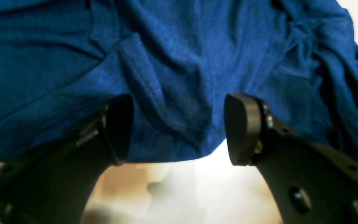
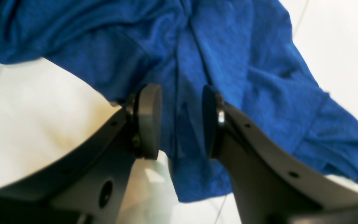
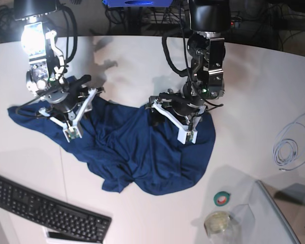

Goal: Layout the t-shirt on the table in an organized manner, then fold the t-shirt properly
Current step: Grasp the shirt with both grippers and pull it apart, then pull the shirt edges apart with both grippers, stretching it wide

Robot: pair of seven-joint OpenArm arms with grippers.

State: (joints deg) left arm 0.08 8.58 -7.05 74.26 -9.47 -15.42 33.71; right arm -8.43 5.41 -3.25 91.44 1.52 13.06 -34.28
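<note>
The dark blue t-shirt (image 3: 142, 147) lies crumpled on the white table (image 3: 254, 76), spread from the left arm to the right arm. My left gripper (image 3: 170, 119) hovers over the shirt's right part. In the left wrist view it (image 1: 179, 130) stands open, and a raised fold of the t-shirt (image 1: 179, 62) lies between the wide-apart pads without being pinched. My right gripper (image 3: 73, 119) is at the shirt's left part. In the right wrist view it (image 2: 180, 123) is part open over the t-shirt (image 2: 228, 62), with nothing pinched between the pads.
A black keyboard (image 3: 46, 208) lies at the front left. A coiled white cable (image 3: 287, 147) sits at the right. A green tape roll (image 3: 222, 198) and a clear jar (image 3: 218, 223) stand at the front right, beside a grey tray edge (image 3: 279, 208).
</note>
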